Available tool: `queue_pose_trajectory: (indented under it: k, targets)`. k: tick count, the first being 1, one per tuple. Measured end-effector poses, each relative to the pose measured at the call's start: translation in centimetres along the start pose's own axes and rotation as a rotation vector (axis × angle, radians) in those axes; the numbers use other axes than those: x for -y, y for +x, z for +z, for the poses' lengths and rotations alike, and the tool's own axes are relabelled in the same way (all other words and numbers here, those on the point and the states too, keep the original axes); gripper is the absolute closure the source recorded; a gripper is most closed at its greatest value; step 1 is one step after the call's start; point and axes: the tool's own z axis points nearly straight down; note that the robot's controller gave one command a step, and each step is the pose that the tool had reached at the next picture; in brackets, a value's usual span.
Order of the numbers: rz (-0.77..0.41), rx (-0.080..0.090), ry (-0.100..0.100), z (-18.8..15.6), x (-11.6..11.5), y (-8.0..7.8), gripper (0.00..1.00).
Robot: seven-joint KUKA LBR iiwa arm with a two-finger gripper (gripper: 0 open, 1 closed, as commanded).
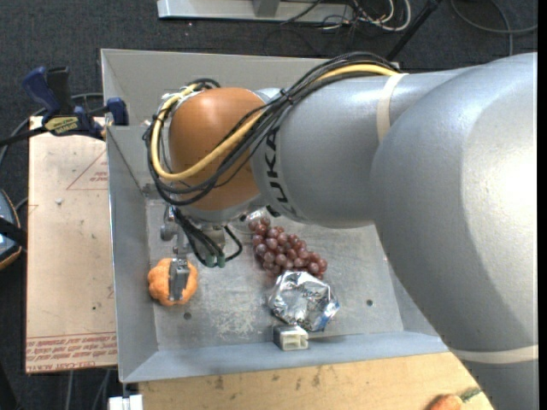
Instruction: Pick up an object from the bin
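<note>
**Asker:** Orange lump (pixel 158 284), rounded and knobbly, perhaps a toy fruit: where does it lie?

**Describer:** Low in the left part of the grey bin (pixel 128 229), on the floor close to the left wall, apart from the other things.

**Asker:** And the robot's fingers (pixel 179 282)?

**Describer:** A grey metal tip stands down against the lump, a little right of its middle. I cannot tell whether the fingers are open or closed, nor whether they grip it.

**Asker:** How would it handle?

**Describer:** Probably light and slightly soft, with a rough skin unlikely to slip. Its widest middle looks the best place to pinch.

**Asker:** What lies around it?

**Describer:** To its right, well apart, is a bunch of dark red grapes (pixel 282 250). Below those is a crumpled silver wrapper (pixel 299 301), with a small white block (pixel 292 338) just beside it at the front wall.
</note>
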Motion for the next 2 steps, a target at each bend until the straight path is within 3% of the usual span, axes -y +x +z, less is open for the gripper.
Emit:
queue_pose_trajectory:
  k: [1,2]
  targets:
    - [0.221,0.005,-0.002,-0.4,0.2,-0.9,0.00]
    - [-0.090,0.004,-0.001,1.6,0.0,0.8,0.00]
